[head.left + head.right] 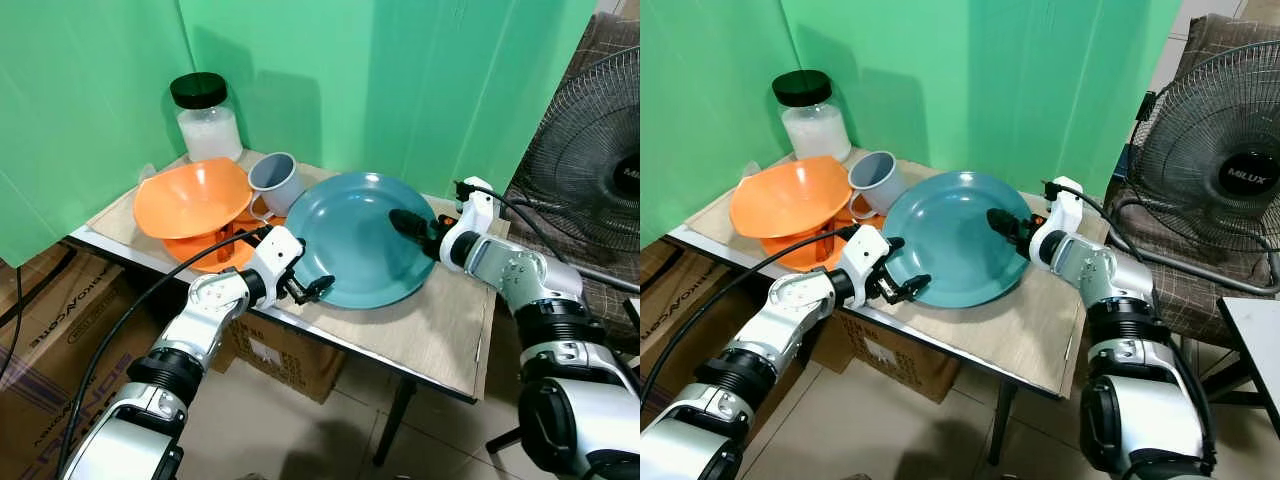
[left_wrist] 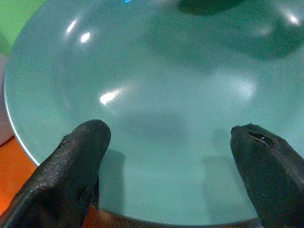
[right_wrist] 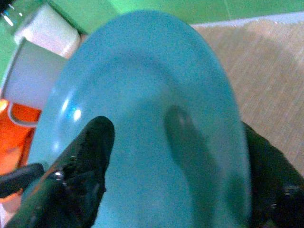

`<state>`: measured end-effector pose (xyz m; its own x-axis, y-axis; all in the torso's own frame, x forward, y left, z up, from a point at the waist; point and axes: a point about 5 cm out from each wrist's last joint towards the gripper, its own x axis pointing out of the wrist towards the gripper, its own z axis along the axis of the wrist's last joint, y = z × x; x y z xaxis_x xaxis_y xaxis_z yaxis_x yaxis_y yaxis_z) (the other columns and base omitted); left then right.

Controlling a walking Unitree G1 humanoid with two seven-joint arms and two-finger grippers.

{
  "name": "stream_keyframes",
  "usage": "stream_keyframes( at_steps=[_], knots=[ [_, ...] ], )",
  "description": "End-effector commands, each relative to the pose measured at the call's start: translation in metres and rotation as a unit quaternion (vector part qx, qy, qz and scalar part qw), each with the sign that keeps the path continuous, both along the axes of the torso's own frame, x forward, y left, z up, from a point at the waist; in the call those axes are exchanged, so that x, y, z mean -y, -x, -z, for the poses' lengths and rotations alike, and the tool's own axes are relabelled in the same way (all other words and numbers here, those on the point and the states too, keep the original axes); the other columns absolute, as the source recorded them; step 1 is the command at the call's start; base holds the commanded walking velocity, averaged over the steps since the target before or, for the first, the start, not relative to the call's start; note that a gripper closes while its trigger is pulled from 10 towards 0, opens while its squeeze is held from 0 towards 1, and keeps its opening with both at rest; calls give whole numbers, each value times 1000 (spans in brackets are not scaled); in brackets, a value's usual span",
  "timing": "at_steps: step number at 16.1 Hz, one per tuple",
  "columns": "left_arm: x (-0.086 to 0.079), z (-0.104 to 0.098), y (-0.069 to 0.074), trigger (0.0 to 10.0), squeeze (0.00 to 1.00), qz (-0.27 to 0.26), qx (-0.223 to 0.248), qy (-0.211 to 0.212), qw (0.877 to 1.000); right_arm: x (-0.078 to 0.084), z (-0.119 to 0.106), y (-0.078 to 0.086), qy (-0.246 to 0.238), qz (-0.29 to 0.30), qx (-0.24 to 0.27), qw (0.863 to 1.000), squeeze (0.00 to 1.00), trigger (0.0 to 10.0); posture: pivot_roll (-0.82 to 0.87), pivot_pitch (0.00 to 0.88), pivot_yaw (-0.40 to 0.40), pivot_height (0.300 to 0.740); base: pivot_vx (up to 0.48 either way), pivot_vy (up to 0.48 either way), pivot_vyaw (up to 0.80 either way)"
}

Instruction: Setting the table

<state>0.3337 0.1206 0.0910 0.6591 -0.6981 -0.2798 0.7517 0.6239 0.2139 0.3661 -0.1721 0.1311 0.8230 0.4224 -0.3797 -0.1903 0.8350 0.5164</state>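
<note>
A light wood-grain desk (image 1: 440, 335) carries a teal plate (image 1: 360, 240) at its centre. At ten o'clock from the plate stand a grey mug (image 1: 275, 180), stacked orange bowls (image 1: 195, 200) and a black-lidded jar (image 1: 205, 115).

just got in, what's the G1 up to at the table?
Both grippers are on the teal plate on the small wooden table. The left gripper is open at the near rim. The right gripper straddles the far right rim, one finger over the plate, one outside it. Whether the plate is lifted I can't tell. The orange bowl, grey mug and black-lidded jar sit untouched behind it.
</note>
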Motion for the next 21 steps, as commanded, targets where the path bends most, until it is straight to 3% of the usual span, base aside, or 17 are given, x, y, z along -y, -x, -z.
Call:
stream_keyframes(
  at_steps=[1, 11, 14, 17, 18, 19, 21],
  knots=[
    [-5, 2, -1, 10000, 859, -1, -7, -18, 1000, 2, 1, 2, 11, -3, -4, 1000, 0, 0, -129, 30, 48, 740, 0, 0, 0],
    [-5, -1, -4, 10000, 859, -1, 5, -20, 1000, 14, -2, 1, 22, 12, -6, 1000, 0, 0, -129, 24, 52, 740, 0, 0, 0],
    [-2, -13, -6, 10000, 855, 3, 33, -6, 999, 20, -7, 1, -27, 30, -4, 999, 0, 0, -130, 15, 58, 740, 0, 0, 0],
    [7, -40, -1, 10000, 239, 3, 82, 57, 995, 28, -8, 7, -47, 38, -5, 998, 0, 0, -127, 5, 67, 740, 0, 0, 0],
    [9, -46, 2, 10000, 110, 6, 90, 67, 994, 28, -7, 9, -50, 36, -6, 998, 0, 0, -127, 3, 67, 740, 0, 0, 0],
    [11, -49, 5, 10000, 43, 8, 95, 73, 993, 28, -6, 11, -51, 34, -9, 998, 0, 0, -125, 0, 68, 740, 0, 0, 0],
    [13, -49, 9, 10000, 0, 10, 93, 73, 993, 25, -3, 13, -54, 32, -15, 998, 0, 0, -124, 0, 68, 740, 0, 0, 0]
  ],
)
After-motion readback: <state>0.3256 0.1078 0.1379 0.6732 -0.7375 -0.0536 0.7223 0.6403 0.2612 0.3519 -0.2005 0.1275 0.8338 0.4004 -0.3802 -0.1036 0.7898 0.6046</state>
